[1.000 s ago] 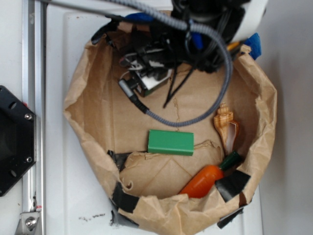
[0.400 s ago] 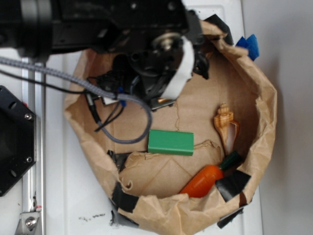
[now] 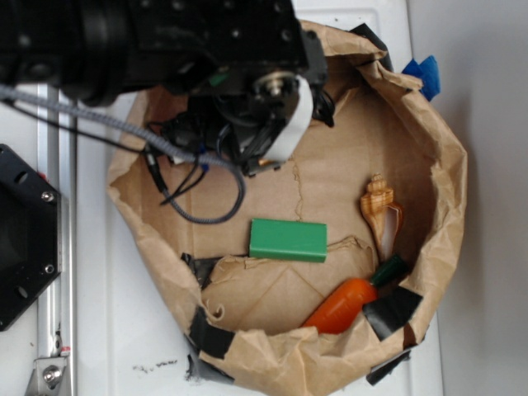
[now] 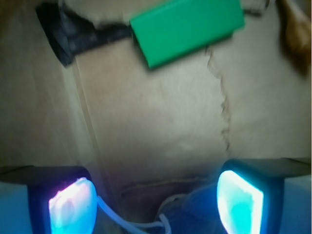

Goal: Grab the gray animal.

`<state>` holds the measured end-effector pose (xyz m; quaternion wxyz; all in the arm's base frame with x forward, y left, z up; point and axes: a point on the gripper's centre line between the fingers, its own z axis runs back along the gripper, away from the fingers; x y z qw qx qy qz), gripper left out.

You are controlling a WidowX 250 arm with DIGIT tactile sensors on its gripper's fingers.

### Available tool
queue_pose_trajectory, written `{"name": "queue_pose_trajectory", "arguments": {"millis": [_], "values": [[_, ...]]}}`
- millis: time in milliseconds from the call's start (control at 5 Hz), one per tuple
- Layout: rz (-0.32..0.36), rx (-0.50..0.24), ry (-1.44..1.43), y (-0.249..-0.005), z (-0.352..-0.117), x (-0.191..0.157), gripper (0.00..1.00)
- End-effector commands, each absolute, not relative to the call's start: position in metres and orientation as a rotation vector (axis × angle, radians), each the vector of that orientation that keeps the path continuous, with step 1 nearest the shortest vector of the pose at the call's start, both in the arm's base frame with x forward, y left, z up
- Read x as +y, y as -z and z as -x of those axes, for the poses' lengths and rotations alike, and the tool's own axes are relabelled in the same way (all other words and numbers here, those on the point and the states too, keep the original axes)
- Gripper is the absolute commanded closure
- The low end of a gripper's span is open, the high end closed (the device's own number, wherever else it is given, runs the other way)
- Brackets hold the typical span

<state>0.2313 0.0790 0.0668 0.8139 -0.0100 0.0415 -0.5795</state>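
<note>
In the wrist view the gray animal [image 4: 195,213] lies low between the two lit pads of my gripper [image 4: 156,204], nearer the right pad [image 4: 241,202]. Its thin white string loop [image 4: 122,220] runs toward the left pad [image 4: 73,207]. The jaws stand wide apart and do not touch the toy. The green block [image 4: 187,29] lies ahead on the brown paper. In the exterior view my gripper [image 3: 247,147] hangs under the black arm over the upper left of the paper bag [image 3: 450,173]. The animal is hidden beneath it there. The green block [image 3: 288,240] lies in the bag's middle.
A tan seashell [image 3: 380,211] and an orange carrot [image 3: 341,304] lie at the bag's right and lower right. Black tape patches [image 3: 391,309] hold the crumpled rim, and one patch [image 4: 63,34] shows ahead on the left. A black mount [image 3: 21,239] sits outside on the left.
The arm has swung from the bag's top edge over its upper left part and turned. The wrist camera now looks at the gray animal between the jaws. The other objects have not moved.
</note>
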Motion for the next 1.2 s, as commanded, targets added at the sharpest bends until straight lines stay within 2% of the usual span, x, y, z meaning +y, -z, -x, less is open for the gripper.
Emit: {"name": "queue_pose_trajectory", "arguments": {"millis": [0,200,600,800,1000], "values": [[-0.019,0.133,1.232,-0.044,-0.234,0.099,0.0],[-0.017,0.126,1.237,-0.041,-0.238,0.098,1.0],[-0.027,0.125,1.248,-0.042,-0.237,0.096,1.0],[-0.013,0.111,1.223,-0.05,-0.238,0.098,1.0],[0.014,-0.021,1.129,-0.092,-0.245,0.091,1.0]]}}
